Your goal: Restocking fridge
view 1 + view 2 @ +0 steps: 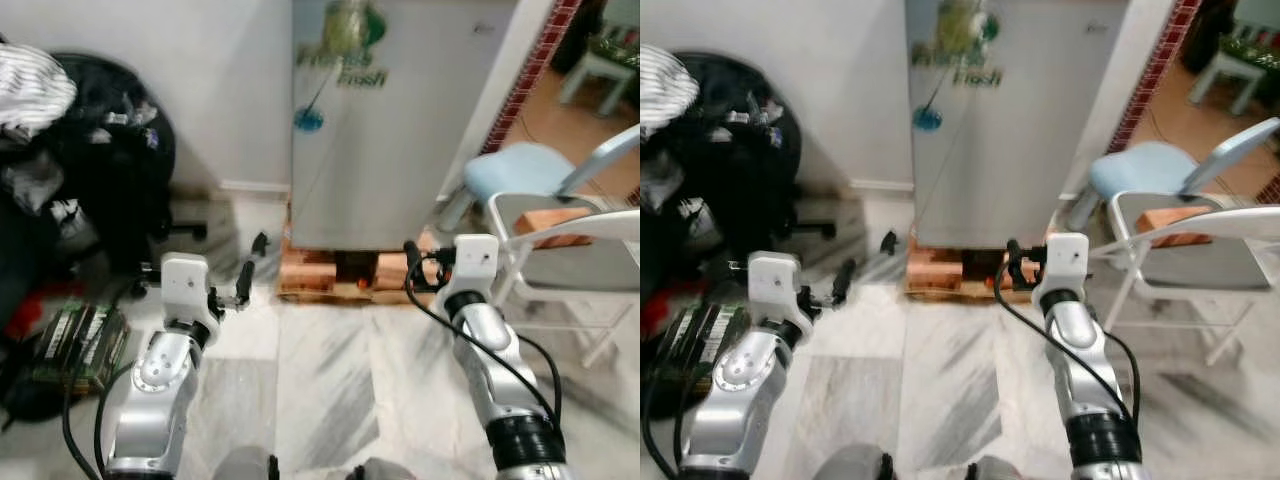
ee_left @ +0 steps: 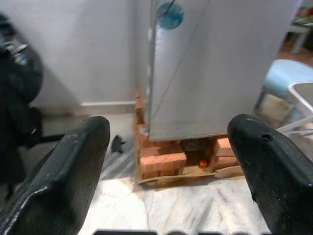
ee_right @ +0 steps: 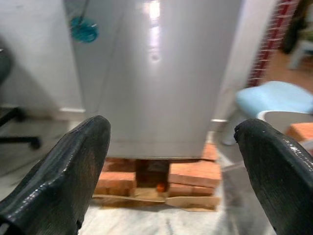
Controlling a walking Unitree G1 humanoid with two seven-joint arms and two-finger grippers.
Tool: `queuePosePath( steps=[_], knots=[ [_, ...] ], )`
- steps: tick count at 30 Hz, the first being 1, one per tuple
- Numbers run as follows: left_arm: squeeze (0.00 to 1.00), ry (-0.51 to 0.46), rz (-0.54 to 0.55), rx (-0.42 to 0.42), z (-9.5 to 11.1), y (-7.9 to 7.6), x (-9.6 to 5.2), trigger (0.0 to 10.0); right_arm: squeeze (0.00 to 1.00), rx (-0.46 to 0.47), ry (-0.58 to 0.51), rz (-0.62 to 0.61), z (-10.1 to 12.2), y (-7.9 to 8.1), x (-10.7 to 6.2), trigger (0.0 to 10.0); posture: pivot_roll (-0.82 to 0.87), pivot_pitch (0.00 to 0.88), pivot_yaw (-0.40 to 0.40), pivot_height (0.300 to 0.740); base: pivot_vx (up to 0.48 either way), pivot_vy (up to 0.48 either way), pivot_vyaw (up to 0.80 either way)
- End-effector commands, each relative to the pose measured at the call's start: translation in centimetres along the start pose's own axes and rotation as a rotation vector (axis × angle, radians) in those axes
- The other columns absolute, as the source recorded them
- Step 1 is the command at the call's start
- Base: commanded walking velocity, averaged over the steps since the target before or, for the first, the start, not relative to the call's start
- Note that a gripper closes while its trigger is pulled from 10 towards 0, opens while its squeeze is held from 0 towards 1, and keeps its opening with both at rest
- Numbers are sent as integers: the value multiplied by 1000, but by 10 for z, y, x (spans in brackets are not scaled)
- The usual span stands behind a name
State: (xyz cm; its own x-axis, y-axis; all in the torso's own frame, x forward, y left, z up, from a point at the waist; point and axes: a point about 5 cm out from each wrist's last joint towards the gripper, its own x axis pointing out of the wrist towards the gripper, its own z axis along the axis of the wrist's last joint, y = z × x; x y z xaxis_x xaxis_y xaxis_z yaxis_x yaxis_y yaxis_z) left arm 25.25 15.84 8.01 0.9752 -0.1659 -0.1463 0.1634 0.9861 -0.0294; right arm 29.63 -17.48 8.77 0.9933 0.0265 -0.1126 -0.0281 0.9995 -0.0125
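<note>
Your left claw [image 1: 252,268] and right claw [image 1: 412,270] both hover low in the frame over the white marble floor [image 1: 330,380], fingers spread wide, carrying nothing. Beyond them, at upper centre, the silver fridge [image 1: 400,130] stands on stacked red bricks [image 1: 320,275], door closed. Judgement: restocking not begun; you must open the door and fetch items.

Left hand [image 2: 168,161] spread wide, facing closed silver fridge [image 2: 215,68] raised on bricks [image 2: 164,161] over marble floor [image 2: 122,205].
</note>
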Motion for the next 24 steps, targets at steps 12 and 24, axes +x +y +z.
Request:
queuePosePath(
  steps=[12,24],
  knots=[
    [0,-39,14,22,8,3,3,10000,0,7,-34,24,6,7,2,10000,85,17,-28,740,0,471,-400],
    [0,-58,-5,51,11,5,2,10000,0,2,-47,9,7,5,4,10000,94,5,-25,740,277,175,0]
  ],
)
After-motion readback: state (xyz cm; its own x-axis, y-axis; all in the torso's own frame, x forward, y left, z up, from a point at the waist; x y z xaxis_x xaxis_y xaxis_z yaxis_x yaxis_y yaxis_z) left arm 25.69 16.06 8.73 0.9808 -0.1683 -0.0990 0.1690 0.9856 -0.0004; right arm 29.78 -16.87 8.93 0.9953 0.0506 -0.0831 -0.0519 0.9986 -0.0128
